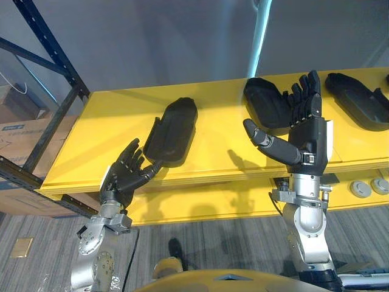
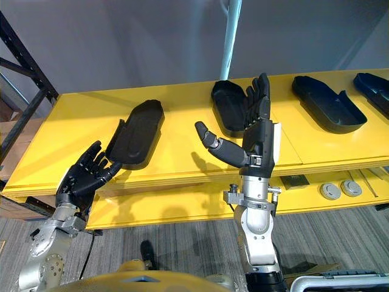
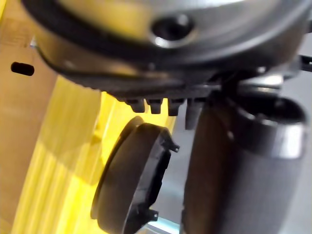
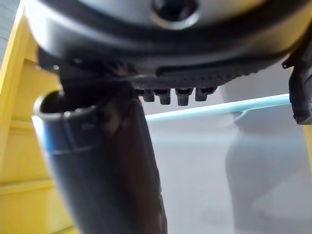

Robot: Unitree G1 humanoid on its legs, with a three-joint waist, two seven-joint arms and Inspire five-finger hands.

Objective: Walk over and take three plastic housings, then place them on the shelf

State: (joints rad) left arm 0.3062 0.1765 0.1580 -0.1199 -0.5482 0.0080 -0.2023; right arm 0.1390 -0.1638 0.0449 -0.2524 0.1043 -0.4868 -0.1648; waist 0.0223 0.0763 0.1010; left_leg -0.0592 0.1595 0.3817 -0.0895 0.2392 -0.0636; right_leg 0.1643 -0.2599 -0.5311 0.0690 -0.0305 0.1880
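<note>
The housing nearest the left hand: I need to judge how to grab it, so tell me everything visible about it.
The black housing is a matte, plastic-looking shell, long, with a rounded far end and small tabs along its rim. It lies flat on the yellow shelf, set at an angle, its near end by the front edge. The left hand reaches to that end with relaxed fingers; whether they actually touch it is unclear.

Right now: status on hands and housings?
Left hand open, fingers at near end of leftmost housing. Right hand open, raised before second housing, empty. Both housings on yellow shelf. Nothing blocking.
</note>
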